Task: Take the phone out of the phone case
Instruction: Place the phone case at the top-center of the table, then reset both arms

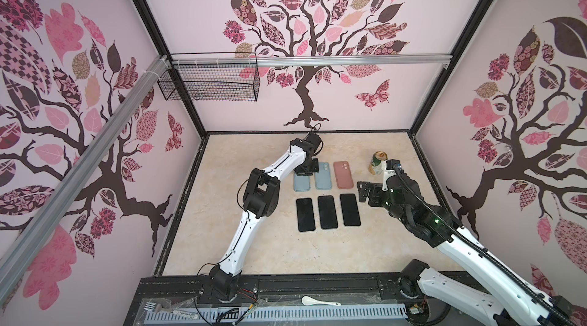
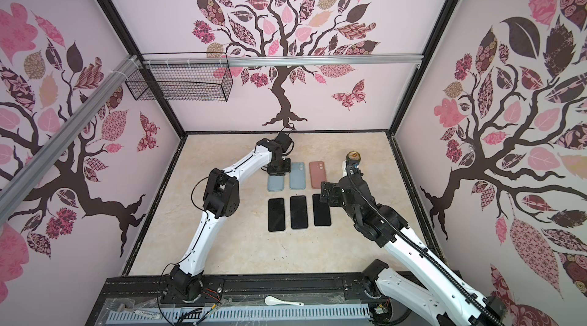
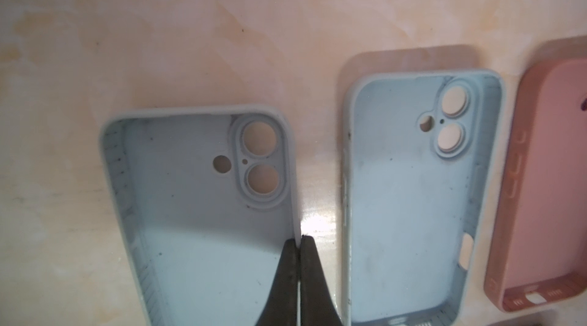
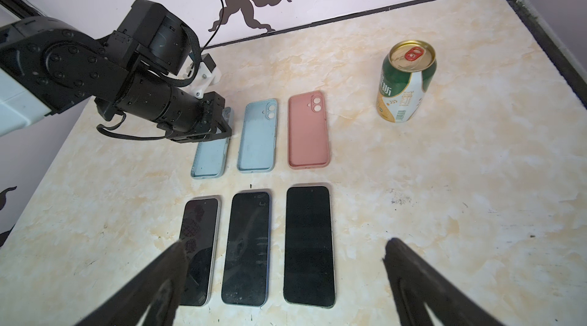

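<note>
The left gripper (image 3: 299, 240) is reaching down at the back of the marble-look table (image 1: 254, 245), its two fingers squeezed tight on the thin side wall of the left blue case (image 3: 190, 229), the wall that is facing the middle blue case (image 3: 406, 213). Whether that case is coming off the table I cannot tell. Both blue cases are lying open side up with nothing in them, the table showing through their camera holes, and the pink case (image 1: 343, 175) is lying just beside them, closing the back row. The three phones are lying bare in the front row, dark screens up: the left phone (image 4: 198, 251), the middle phone (image 4: 246, 248) and the right phone (image 4: 308, 245), each near its case but apart from it. The right gripper (image 4: 284, 242) is hovering above the right end of that row with its fingers spread wide, holding nothing. In both top views the left arm's wrist is covering the far end of the left blue case, and in a top view the right arm is hiding a corner of the right phone (image 2: 322, 213). A green and gold drink can (image 4: 405, 83) is standing upright beyond the pink case, well apart from it. A black wire basket (image 1: 209, 83) is hanging on the back wall, and a white spoon (image 1: 319, 301) is lying on the front rail.
</note>
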{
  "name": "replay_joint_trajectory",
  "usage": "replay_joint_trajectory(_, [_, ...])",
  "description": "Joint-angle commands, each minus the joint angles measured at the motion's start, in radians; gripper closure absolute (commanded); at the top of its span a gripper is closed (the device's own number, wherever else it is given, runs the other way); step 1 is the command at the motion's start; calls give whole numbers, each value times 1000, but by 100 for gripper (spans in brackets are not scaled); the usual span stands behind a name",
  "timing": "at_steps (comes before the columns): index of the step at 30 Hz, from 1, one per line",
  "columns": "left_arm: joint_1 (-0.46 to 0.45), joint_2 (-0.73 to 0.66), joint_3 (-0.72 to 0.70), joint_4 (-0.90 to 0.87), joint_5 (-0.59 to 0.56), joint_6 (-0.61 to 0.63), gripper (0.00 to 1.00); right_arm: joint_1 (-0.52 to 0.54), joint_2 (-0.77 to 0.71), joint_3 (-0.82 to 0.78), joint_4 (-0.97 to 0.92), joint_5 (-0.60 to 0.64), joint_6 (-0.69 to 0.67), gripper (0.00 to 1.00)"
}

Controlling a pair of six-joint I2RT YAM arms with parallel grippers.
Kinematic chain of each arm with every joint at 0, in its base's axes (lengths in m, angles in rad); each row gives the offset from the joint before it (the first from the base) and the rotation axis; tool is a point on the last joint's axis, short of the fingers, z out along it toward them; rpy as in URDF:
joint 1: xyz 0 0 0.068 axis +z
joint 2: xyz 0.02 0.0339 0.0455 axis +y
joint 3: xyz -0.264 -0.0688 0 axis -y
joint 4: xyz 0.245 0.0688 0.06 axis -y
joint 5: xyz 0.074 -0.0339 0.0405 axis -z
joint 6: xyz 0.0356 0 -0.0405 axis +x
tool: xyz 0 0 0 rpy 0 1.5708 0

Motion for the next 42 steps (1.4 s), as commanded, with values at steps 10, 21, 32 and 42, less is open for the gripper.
replay_joint_trajectory(10, [-1,35,94,-6,-11,-14,74,-3,-3,32,-44,-3,0,1])
replay_joint_trajectory(21, [-1,-345,-104,92,-124,37,65,-2,-2,28,45,2,-52,1])
replay_joint_trajectory(32, [68,-1108,-1003,589,-211,97,58,-4,97,-22,238,33,-164,1])
replay_joint_trajectory(42, [249,-1601,-1547,856,-350,197,28,-151,187,-251,607,93,-135,1])
